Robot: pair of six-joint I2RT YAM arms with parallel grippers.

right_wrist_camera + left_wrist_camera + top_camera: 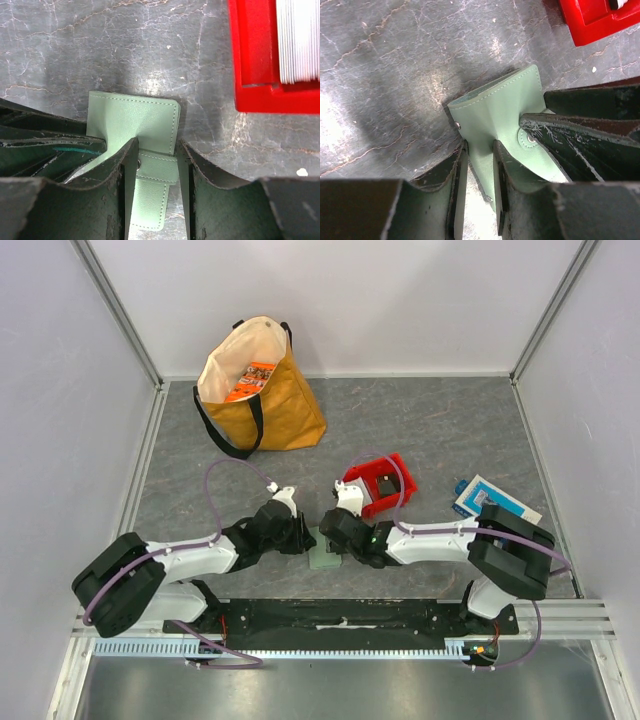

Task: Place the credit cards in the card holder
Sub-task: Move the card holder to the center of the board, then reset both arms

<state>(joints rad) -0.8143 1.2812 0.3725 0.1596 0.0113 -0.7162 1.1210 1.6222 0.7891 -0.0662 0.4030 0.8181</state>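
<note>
The pale-green card holder (322, 556) lies on the grey table between both grippers. In the left wrist view the card holder (500, 110) is bent up, and one edge stands between my left gripper (480, 148) fingers, touching only the right one; the jaws are slightly apart. My right gripper (158, 145) straddles the snap strap (157, 167) of the card holder (132, 117), jaws apart at about the strap's width. A whitish stack of thin edges (300, 40), possibly the credit cards, stands in the red bin (250, 50).
The red bin (400, 475) sits just behind the right gripper (335, 538), opposite the left gripper (305, 537). A blue-and-white box (492, 502) lies at the right. A yellow tote bag (275, 410) stands at the back left. White walls enclose the table.
</note>
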